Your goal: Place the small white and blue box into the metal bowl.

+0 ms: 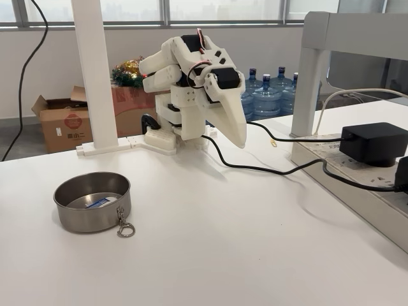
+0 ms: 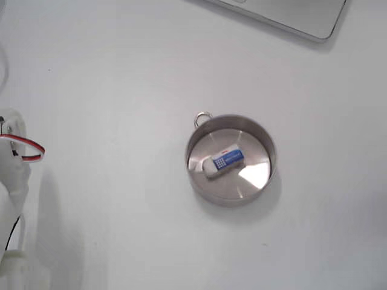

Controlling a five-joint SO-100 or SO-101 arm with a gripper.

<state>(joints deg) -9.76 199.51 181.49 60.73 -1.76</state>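
One metal bowl [image 1: 92, 203] sits on the white table [image 1: 210, 248], left in a fixed view; its ring clip [image 1: 125, 228] lies on the tabletop against its side. One small white and blue box [image 2: 223, 162] lies flat inside the bowl, left of centre on its floor, blue panel up. One arm stands folded farther right, gripper [image 1: 237, 137] pointing down, fingers together, holding nothing. Behind it, four water bottles [image 1: 266, 95]. One black adapter [image 1: 373, 143] at right.
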